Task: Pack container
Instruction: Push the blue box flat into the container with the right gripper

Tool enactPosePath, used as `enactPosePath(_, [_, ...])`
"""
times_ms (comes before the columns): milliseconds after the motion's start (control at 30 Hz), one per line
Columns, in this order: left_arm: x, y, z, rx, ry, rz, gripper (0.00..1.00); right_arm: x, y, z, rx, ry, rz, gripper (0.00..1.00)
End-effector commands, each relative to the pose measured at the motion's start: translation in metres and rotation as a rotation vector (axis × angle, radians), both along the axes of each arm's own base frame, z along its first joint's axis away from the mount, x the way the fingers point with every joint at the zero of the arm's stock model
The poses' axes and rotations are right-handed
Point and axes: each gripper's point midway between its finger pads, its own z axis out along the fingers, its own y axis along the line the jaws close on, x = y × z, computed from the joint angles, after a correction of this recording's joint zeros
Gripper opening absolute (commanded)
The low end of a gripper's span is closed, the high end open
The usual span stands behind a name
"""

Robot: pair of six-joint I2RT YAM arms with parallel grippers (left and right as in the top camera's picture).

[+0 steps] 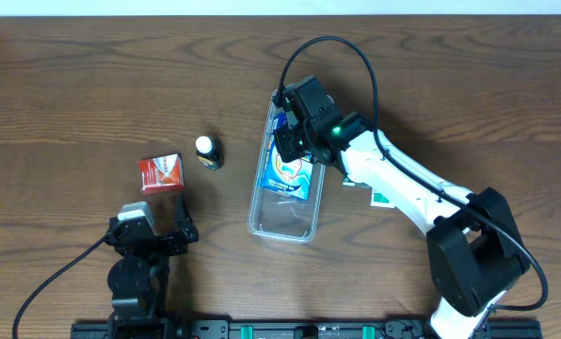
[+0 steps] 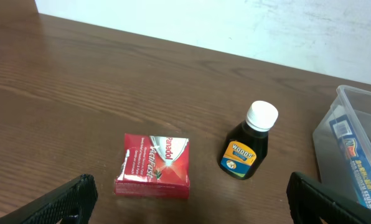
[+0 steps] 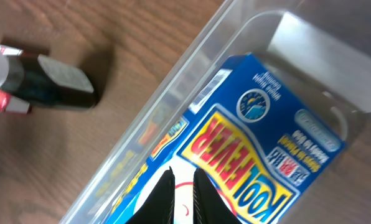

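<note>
The clear container [image 1: 282, 224] lies lengthwise at the table's middle, with a blue Kool Fever packet [image 1: 290, 177] in its far half. My right gripper [image 1: 290, 139] hovers just over that packet [image 3: 266, 143]. Its jaws stand a narrow slit apart with nothing between them, inside the container wall [image 3: 173, 87]. My left gripper [image 1: 151, 226] stands wide open and empty at the near left, short of a red box [image 2: 153, 167] and a dark bottle with a white cap [image 2: 246, 149]. The container rim [image 2: 353, 102] shows at the right edge of the left wrist view.
The red box [image 1: 161, 174] and the bottle [image 1: 208, 153] stand left of the container, a short gap between them. A white and green carton [image 1: 379, 196] lies partly under my right arm, right of the container. The bottle [image 3: 48, 84] shows outside the container wall.
</note>
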Motion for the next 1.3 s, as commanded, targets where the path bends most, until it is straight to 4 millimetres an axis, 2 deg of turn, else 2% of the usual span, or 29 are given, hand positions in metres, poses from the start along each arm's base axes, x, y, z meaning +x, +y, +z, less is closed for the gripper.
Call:
enactPosePath(0, [0.0, 0.0, -0.013, -0.001, 0.031, 0.001, 0.98, -0.011, 0.01, -0.017, -0.006, 0.043, 0.061, 0.1])
enactPosePath(133, [0.0, 0.0, -0.013, 0.0, 0.031, 0.001, 0.98, -0.013, 0.008, -0.034, -0.029, 0.076, 0.059, 0.1])
enactPosePath(233, [0.0, 0.0, -0.013, 0.0, 0.031, 0.001, 0.98, -0.013, 0.006, -0.043, -0.042, 0.093, 0.055, 0.15])
enactPosePath(333, [0.0, 0.0, -0.013, 0.0, 0.031, 0.001, 0.98, -0.013, 0.0, -0.046, -0.068, 0.099, 0.042, 0.18])
enactPosePath(700, [0.0, 0.0, -0.013, 0.0, 0.031, 0.001, 0.98, -0.007, -0.016, -0.051, -0.143, 0.074, -0.004, 0.17])
enactPosePath(800, [0.0, 0.0, -0.013, 0.0, 0.031, 0.001, 0.98, -0.015, -0.004, -0.048, -0.087, 0.108, 0.044, 0.13])
enactPosePath(900, [0.0, 0.0, -0.013, -0.001, 0.031, 0.001, 0.98, -0.03, 0.022, -0.039, 0.027, 0.134, 0.17, 0.13])
enactPosePath(1000, [0.0, 0.0, -0.014, -0.001, 0.032, 0.001, 0.98, -0.034, 0.031, -0.037, 0.042, 0.131, 0.179, 0.13])
enactPosePath(1267, [0.0, 0.0, -0.013, -0.001, 0.031, 0.001, 0.98, -0.023, 0.016, -0.055, -0.116, 0.065, 0.097, 0.07])
